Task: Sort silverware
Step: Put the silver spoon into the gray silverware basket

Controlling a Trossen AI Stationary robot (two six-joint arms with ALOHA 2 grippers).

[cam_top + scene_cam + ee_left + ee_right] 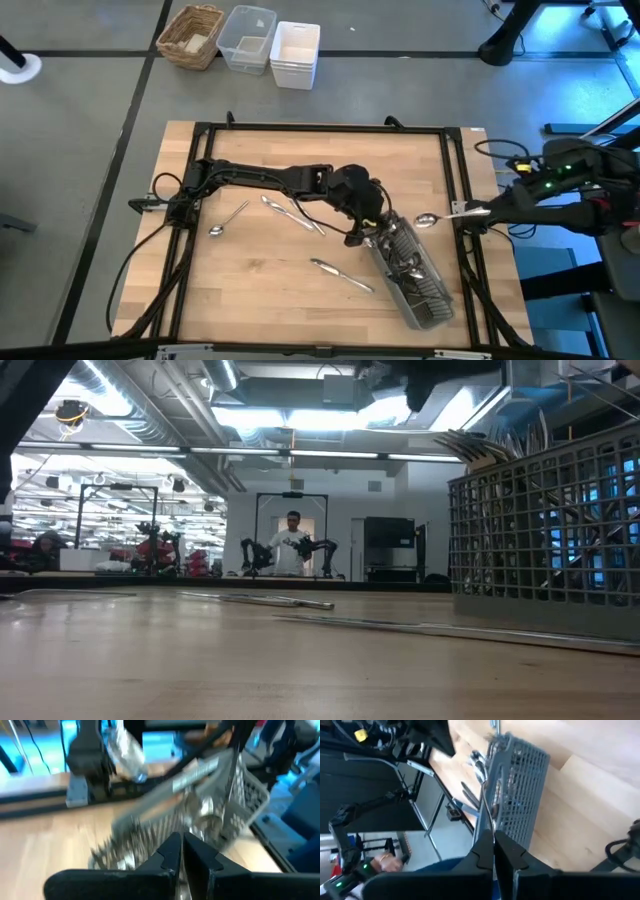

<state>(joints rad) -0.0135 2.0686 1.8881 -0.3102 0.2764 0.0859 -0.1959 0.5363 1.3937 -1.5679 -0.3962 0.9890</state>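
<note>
Room: you look over a lab floor with ceiling strip lights; a person (293,545) stands far off behind the bench.
Bench: your wooden bench (270,290) sits inside a black frame, with three bins on the floor beyond its far edge.
Caddy: the grey slatted caddy (415,275) lies at the right, angled toward the near right corner (already holding several pieces).
Silverware: a spoon (228,219) lies left of centre, two crossed pieces (293,214) in the middle, and a knife (342,275) nearer you.
Left gripper: your left gripper (360,236) hangs at the caddy's far end, fingers (170,851) pressed together, nothing visibly pinched.
Right gripper: your right gripper (462,211) waits at the bench's right edge, fingers pressed together, holding a spoon by its handle.
</note>
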